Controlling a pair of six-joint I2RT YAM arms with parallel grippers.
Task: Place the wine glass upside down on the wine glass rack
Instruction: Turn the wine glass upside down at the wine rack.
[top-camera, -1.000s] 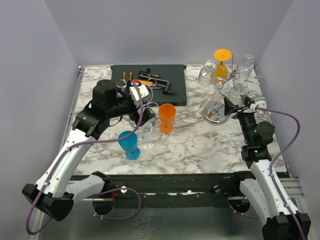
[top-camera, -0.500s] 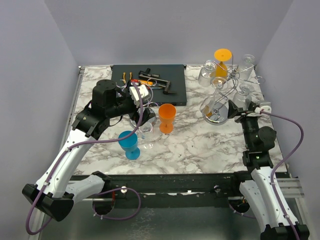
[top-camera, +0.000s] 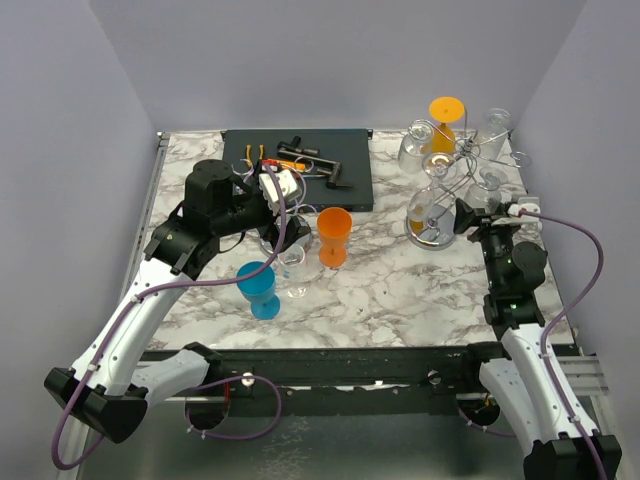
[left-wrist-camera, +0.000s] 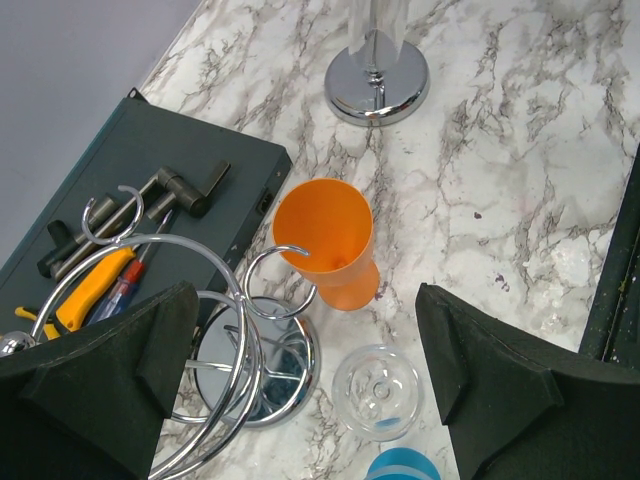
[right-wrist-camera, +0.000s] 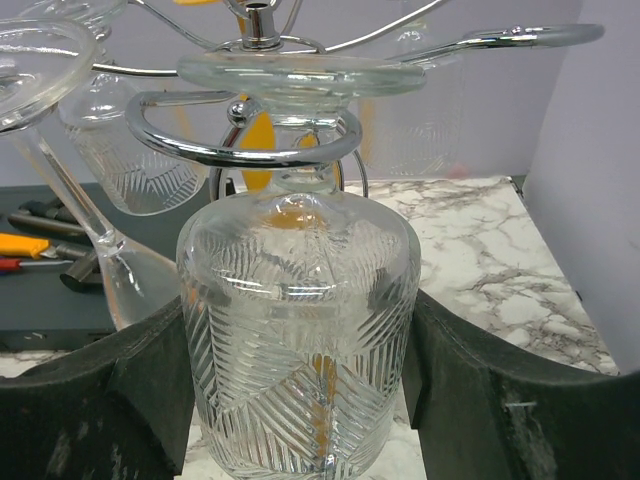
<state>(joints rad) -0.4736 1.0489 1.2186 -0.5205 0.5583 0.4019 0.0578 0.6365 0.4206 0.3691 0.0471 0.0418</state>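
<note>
1 wine glass (right-wrist-camera: 300, 330) | clear, ribbed, inverted in rack (right-wrist-camera: 245, 153) | R claw (right-wrist-camera: 300, 400) clamped on it | L claw (left-wrist-camera: 305, 350) apart

orange cup (left-wrist-camera: 328, 243) — beside chrome rack (left-wrist-camera: 205, 345)

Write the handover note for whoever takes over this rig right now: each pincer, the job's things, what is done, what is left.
Right pincer: shut on the bowl of the cut-glass wine glass, at the wine glass rack.
Left pincer: open, empty, above the orange goblet on the table.
Glass: upside down, stem inside a chrome ring of the rack, foot just above it.
Done: glass inverted and threaded in.
To do: settle the foot on the ring, open, back away without knocking the neighbouring glasses.
</note>
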